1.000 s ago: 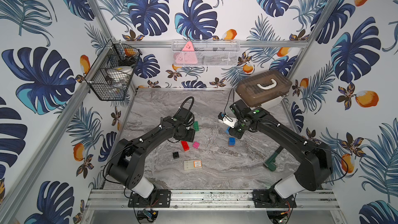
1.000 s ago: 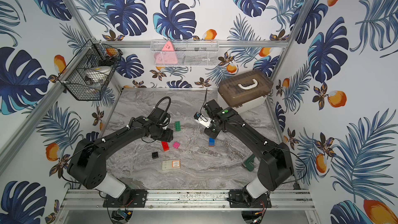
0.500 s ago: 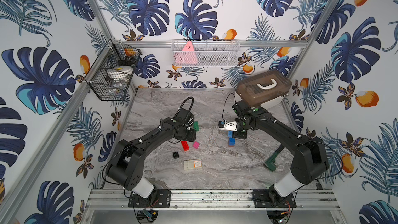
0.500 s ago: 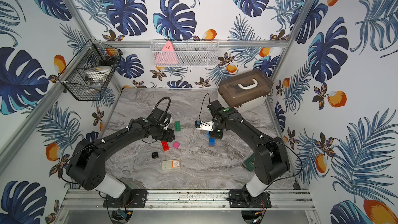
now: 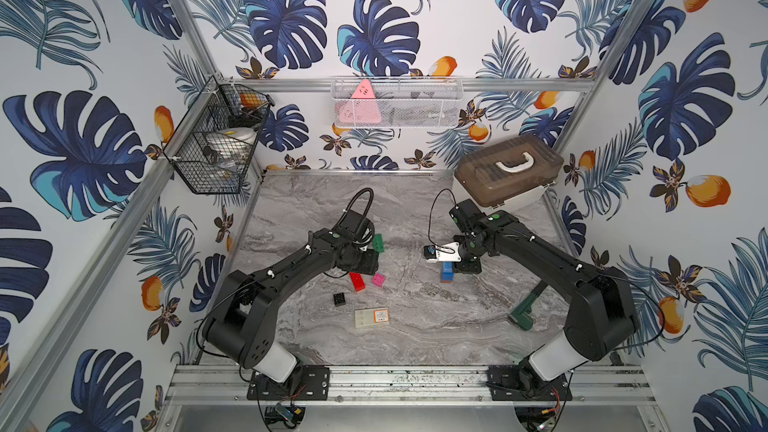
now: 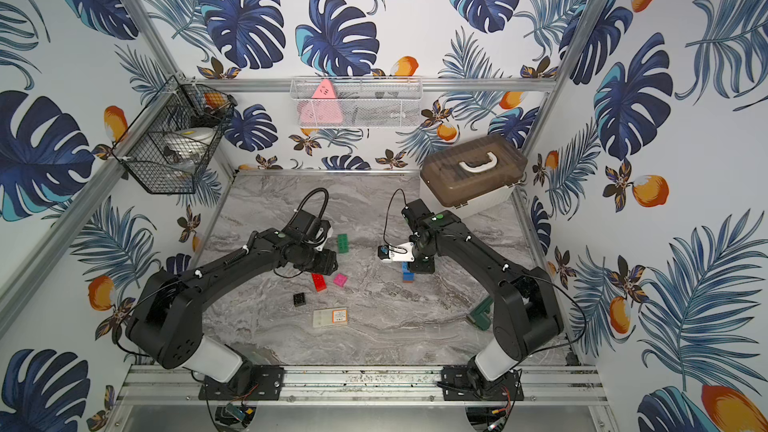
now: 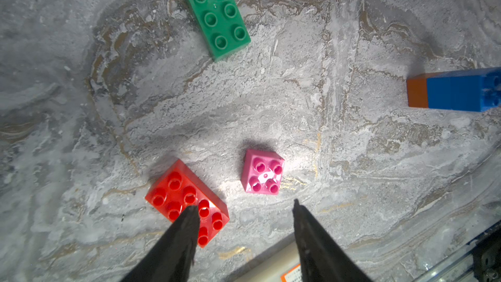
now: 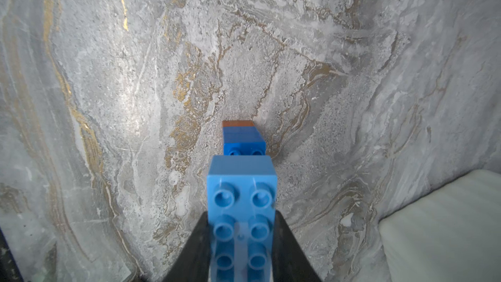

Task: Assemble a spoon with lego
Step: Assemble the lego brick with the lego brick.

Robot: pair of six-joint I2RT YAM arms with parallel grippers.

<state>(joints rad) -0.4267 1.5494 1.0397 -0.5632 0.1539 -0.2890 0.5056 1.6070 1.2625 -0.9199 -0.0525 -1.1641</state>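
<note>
Marble tabletop point(image 5: 415, 209) shows an early build: only the orange-and-blue stem point(image 8: 242, 138) stands, the right gripper point(image 8: 242, 221) clamping a blue brick point(image 8: 242, 185) above it, the left gripper point(image 7: 245, 207) part-spread and empty near loose red point(image 7: 179, 193), pink point(image 7: 263, 172), green point(image 7: 217, 12), black point(image 5: 339, 298) bricks.

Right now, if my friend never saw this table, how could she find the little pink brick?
Start at the grey marble table, then find the left gripper hanging open over its middle. The pink brick lies flat just beside the longer red brick, not touching it. It is the only pink one: small, square, with four studs.
</note>
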